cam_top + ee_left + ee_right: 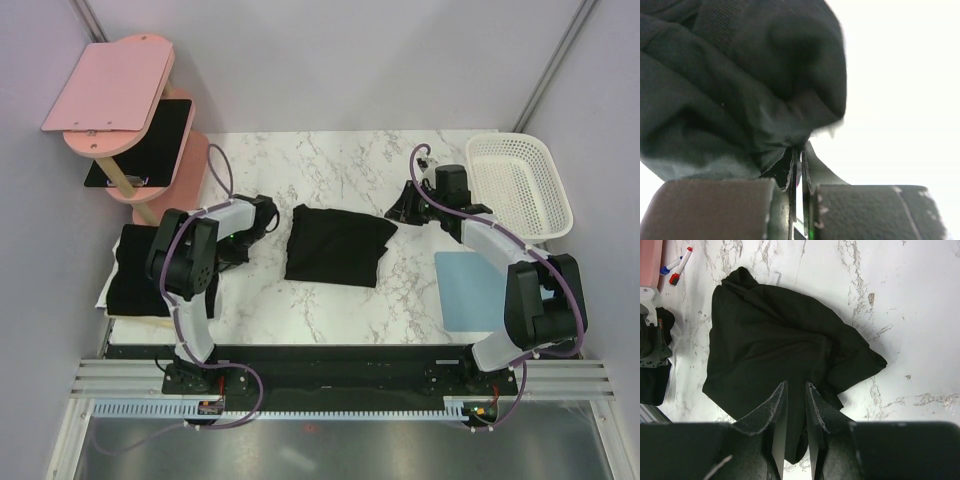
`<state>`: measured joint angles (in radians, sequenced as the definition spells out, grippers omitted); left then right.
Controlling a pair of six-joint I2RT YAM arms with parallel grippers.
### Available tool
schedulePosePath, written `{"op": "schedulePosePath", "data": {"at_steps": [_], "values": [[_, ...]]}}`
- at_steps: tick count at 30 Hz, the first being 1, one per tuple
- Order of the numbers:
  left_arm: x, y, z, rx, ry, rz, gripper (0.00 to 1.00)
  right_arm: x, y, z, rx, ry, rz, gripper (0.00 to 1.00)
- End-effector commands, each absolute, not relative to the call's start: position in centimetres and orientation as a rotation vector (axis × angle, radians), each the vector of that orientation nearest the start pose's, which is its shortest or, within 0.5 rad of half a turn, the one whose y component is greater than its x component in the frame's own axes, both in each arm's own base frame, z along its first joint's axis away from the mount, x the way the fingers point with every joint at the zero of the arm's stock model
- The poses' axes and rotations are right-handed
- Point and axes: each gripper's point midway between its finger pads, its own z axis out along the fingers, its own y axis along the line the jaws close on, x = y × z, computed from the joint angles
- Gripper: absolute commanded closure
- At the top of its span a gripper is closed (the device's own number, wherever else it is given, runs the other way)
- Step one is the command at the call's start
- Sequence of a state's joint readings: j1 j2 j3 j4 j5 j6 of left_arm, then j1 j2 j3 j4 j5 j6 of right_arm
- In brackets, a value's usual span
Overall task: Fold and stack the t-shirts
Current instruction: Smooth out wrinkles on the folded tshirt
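A black t-shirt [335, 245] lies loosely folded on the marble table [350, 170]. It fills the middle of the right wrist view [775, 345]. My left gripper [268, 213] sits at the right edge of another black pile. In the left wrist view it [800, 150] is shut, with bunched black fabric [740, 85] pinched at its tips. My right gripper [403, 207] hovers by the shirt's right corner. Its jaws [796, 385] stand a little apart, above the cloth, with nothing between them. That other pile of black t-shirts [135, 270] rests at the table's left edge.
A white plastic basket [520, 185] stands at the back right, with a light blue mat [470, 290] in front of it. A pink shelf unit [110, 100] at the back left carries a black board [145, 140]. Two markers [680, 262] lie beyond the shirt.
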<state>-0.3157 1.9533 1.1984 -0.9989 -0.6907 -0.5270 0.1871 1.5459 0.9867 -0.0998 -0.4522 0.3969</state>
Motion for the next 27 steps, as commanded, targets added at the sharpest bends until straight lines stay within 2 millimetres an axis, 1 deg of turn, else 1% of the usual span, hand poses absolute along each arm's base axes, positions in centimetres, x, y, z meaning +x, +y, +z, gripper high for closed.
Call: {"op": "schedulePosePath", "data": {"at_steps": [1, 2, 4, 5, 7, 8, 10, 12, 13, 14, 15, 16, 17, 18, 19, 20, 21, 22, 23, 24, 25, 26, 27], "values": [[32.4, -8.4, 3.3, -0.131, 2.794, 0.553, 0.98, 38.3, 16.7, 12.6, -0.025, 2.271, 0.847, 0.72], [33.4, -9.3, 4.0, -0.136, 2.773, 0.517, 0.98, 38.2, 16.8, 12.4, -0.026, 2.276, 0.848, 0.72], [34.0, -10.4, 4.0, -0.150, 2.781, 0.472, 0.98, 37.9, 16.7, 12.2, -0.027, 2.282, 0.849, 0.72], [34.7, -11.1, 4.3, -0.151, 2.776, 0.432, 0.98, 37.9, 16.6, 12.1, -0.026, 2.283, 0.847, 0.71], [35.2, -11.9, 4.2, -0.148, 2.787, 0.403, 0.98, 37.7, 16.6, 11.8, -0.021, 2.292, 0.844, 0.71], [35.9, -12.4, 4.6, -0.148, 2.775, 0.378, 0.98, 37.6, 16.5, 11.6, -0.020, 2.299, 0.844, 0.71], [36.3, -13.2, 4.9, -0.135, 2.774, 0.346, 0.98, 37.3, 16.7, 11.2, -0.020, 2.313, 0.852, 0.71], [36.6, -13.9, 5.8, -0.120, 2.763, 0.314, 0.94, 36.8, 16.7, 10.7, -0.016, 2.331, 0.867, 0.73], [36.7, -14.2, 6.2, -0.116, 2.755, 0.302, 0.82, 36.5, 17.1, 10.7, -0.032, 2.334, 0.899, 0.76], [36.6, -14.5, 7.2, -0.119, 2.731, 0.279, 0.75, 36.4, 17.4, 10.7, -0.031, 2.328, 0.926, 0.93], [36.3, -15.3, 7.7, -0.110, 2.721, 0.258, 0.64, 35.9, 17.8, 10.2, -0.032, 2.338, 0.960, 1.00], [36.2, -15.7, 8.4, -0.109, 2.705, 0.237, 0.41, 35.7, 18.1, 10.3, -0.039, 2.333, 0.988, 1.00], [36.1, -16.1, 9.5, -0.105, 2.675, 0.218, 0.31, 35.2, 19.1, 10.2, -0.071, 2.336, 1.018, 1.00], [35.8, -16.9, 10.2, -0.082, 2.655, 0.204, 0.24, 34.9, 19.5, 10.0, -0.090, 2.343, 1.020, 1.00], [35.6, -17.3, 10.8, -0.078, 2.641, 0.190, 0.17, 34.6, 20.1, 9.9, -0.110, 2.349, 1.021, 1.00], [35.6, -17.7, 11.3, -0.075, 2.626, 0.172, 0.15, 34.0, 21.1, 9.7, -0.143, 2.358, 1.017, 1.00], [35.4, -18.5, 12.1, -0.066, 2.606, 0.135, 0.14, 33.7, 21.6, 9.2, -0.161, 2.371, 1.018, 1.00], [35.3, -18.9, 12.3, -0.061, 2.601, 0.115, 0.13, 33.4, 22.1, 8.9, -0.172, 2.383, 1.020, 1.00], [35.2, -19.1, 12.4, -0.061, 2.599, 0.096, 0.13, 32.9, 23.0, 8.6, -0.200, 2.396, 1.031, 1.00], [35.3, -19.7, 12.7, -0.064, 2.587, 0.052, 0.13, 32.7, 23.3, 7.6, -0.204, 2.424, 1.028, 1.00], [35.3, -20.0, 12.8, -0.064, 2.581, 0.025, 0.13, 32.5, 23.6, 7.1, -0.211, 2.438, 1.026, 1.00], [35.0, -20.1, 12.2, -0.055, 2.590, 0.010, 0.13, 32.2, 24.0, 6.4, -0.221, 2.464, 1.020, 1.00], [35.5, -21.1, 12.4, -0.050, 2.568, -0.060, 0.12, 32.3, 23.9, 5.0, -0.201, 2.509, 0.982, 1.00]]}}
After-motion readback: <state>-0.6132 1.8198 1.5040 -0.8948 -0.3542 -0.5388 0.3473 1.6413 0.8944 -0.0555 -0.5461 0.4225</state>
